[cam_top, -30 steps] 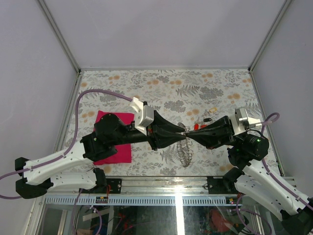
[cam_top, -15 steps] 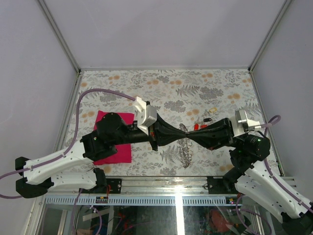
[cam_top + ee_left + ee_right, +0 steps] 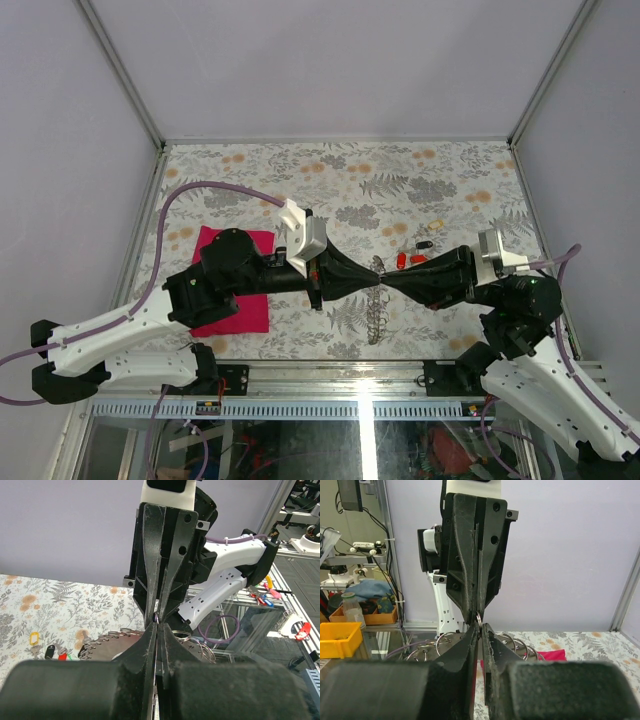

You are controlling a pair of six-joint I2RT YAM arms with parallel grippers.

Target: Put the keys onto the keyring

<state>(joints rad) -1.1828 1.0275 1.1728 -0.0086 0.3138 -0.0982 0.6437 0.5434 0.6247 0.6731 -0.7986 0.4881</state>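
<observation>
My left gripper (image 3: 374, 272) and right gripper (image 3: 388, 278) meet tip to tip above the middle of the table. The left gripper (image 3: 159, 626) is shut on one small ring of the keyring (image 3: 478, 617). The rest of the keyring (image 3: 377, 318), a flat metal disc edged with rings, hangs below the two tips. In the right wrist view my right gripper (image 3: 481, 627) shows a narrow gap between its jaws, and the pinched ring lies against its left finger. The keys (image 3: 405, 259), tiny red and black pieces, lie on the table just behind the right gripper. In the left wrist view the keys (image 3: 62, 655) lie at the lower left.
A magenta cloth (image 3: 250, 312) lies under the left arm on the floral table cover. A small yellow tag (image 3: 437, 224) sits behind the keys. Metal frame rails (image 3: 360, 372) run along the near edge, and grey walls close in the other three sides.
My left gripper has closed on the ring. The right jaws, shut a second ago, are still all but shut. Both tips have sunk slightly.
</observation>
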